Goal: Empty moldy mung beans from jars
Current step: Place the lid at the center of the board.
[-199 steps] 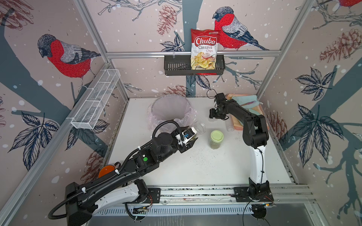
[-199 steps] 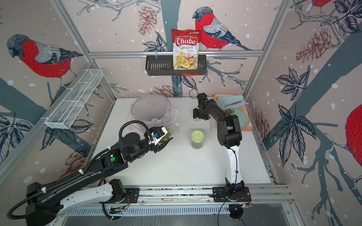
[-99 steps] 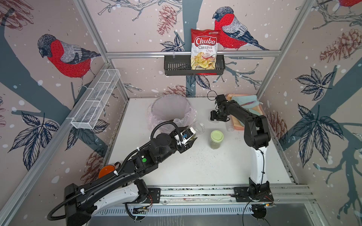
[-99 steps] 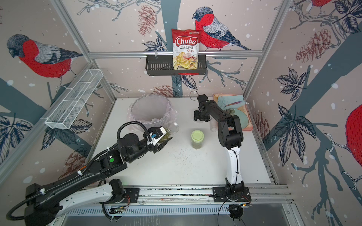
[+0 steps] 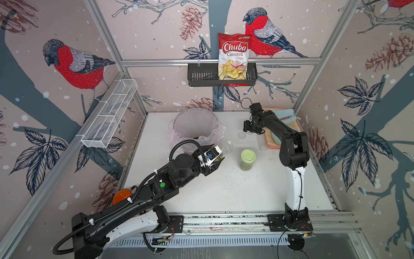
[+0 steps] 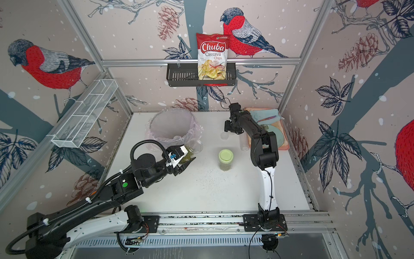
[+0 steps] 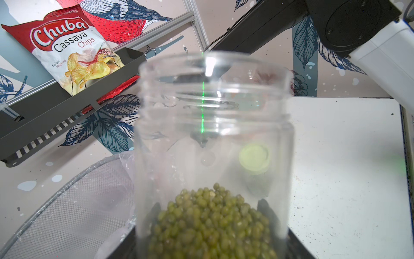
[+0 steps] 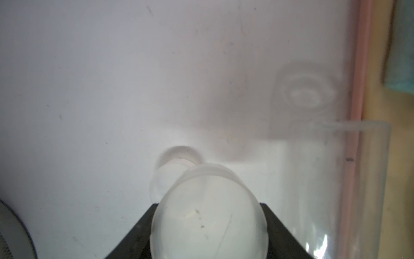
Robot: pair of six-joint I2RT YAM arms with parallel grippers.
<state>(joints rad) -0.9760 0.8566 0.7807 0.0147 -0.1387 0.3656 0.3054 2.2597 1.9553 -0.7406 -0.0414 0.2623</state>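
My left gripper point(image 5: 216, 157) point(image 6: 186, 157) point(image 7: 210, 210) is shut on a short open clear jar point(image 5: 225, 146) point(image 6: 195, 146) point(image 7: 212, 125), tilted with its mouth beside the bin. Olive-green mung beans point(image 7: 210, 224) point(image 5: 217, 157) lie heaped at its bottom between the fingers. A jar with a pale green lid point(image 5: 247, 159) point(image 6: 225, 159) stands upright on the table, holding beans. An empty tall clear tube point(image 5: 262, 142) point(image 6: 243, 142) point(image 8: 336, 179) lies by the tray. My right gripper point(image 5: 248, 129) point(image 6: 229, 129) point(image 8: 208, 206) is shut on a clear lid point(image 8: 209, 224) just above the table.
The large mesh bin point(image 5: 195, 111) point(image 6: 170, 111) point(image 7: 67, 186), lined with a pinkish bag, stands at the back left. A small clear cap point(image 5: 241, 135) point(image 6: 224, 135) point(image 8: 177, 157) lies under the right gripper. A pink tray point(image 5: 295, 126) with a blue cloth sits at the right. Black specks point(image 5: 226, 179) dot the table.
Very little: the right gripper with the lid has drifted slightly to the right. The left arm holds the tilted jar in about the same place.
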